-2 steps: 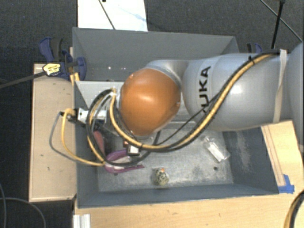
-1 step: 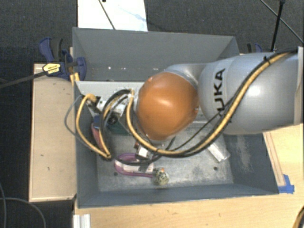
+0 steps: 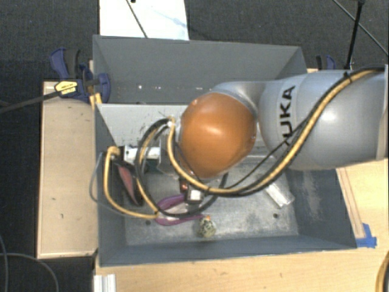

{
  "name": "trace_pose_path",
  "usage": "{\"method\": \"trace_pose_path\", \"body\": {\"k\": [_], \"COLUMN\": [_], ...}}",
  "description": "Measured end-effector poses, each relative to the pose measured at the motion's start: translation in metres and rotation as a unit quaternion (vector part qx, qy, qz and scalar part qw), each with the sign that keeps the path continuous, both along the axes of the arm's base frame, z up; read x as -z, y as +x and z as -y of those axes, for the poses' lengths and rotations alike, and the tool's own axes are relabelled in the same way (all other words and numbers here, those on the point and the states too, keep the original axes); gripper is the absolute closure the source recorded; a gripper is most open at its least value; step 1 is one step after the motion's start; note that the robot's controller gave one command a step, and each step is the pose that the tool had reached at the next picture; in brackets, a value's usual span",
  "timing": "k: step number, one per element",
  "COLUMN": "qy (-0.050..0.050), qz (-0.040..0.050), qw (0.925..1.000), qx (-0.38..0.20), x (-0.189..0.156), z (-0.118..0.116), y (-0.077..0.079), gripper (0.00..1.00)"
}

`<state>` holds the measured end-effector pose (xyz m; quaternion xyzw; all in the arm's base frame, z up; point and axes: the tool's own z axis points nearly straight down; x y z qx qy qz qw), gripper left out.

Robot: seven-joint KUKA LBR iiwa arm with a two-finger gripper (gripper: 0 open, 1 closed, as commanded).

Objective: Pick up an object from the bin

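My gripper (image 3: 135,154) is low in the left part of the bin, its silvery body showing between loops of cable. Just in front of it, by the left wall, lies a dark reddish flat thing (image 3: 126,177), partly hidden by the cables; I cannot tell whether it is held. A small mottled olive-grey lump (image 3: 206,227) sits on the floor near the front wall, apart from the gripper. A white oblong piece (image 3: 278,194) lies right of the middle, half under the arm.
The arm, with its orange dome and yellow and black cables, covers the middle of the bin and hides what lies beneath. The left wall stands close beside the gripper. Bare floor shows at the front right.
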<state>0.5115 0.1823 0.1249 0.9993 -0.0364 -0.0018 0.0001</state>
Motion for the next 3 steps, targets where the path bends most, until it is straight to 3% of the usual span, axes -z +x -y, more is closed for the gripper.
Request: {"method": "trace_pose_path", "body": {"k": [1,2,3], "qy": [0.0,-0.001,0.0], "qz": [-0.0008,0.0012,-0.0012], "qw": [0.996,1.0,0.9993], "qx": [0.089,0.002,-0.038], "x": [0.008,-0.011,-0.009], "z": [-0.044,0.025,0.009], "y": [-0.013,0.017,-0.021], "gripper": [1.0,1.0,1.0]}}
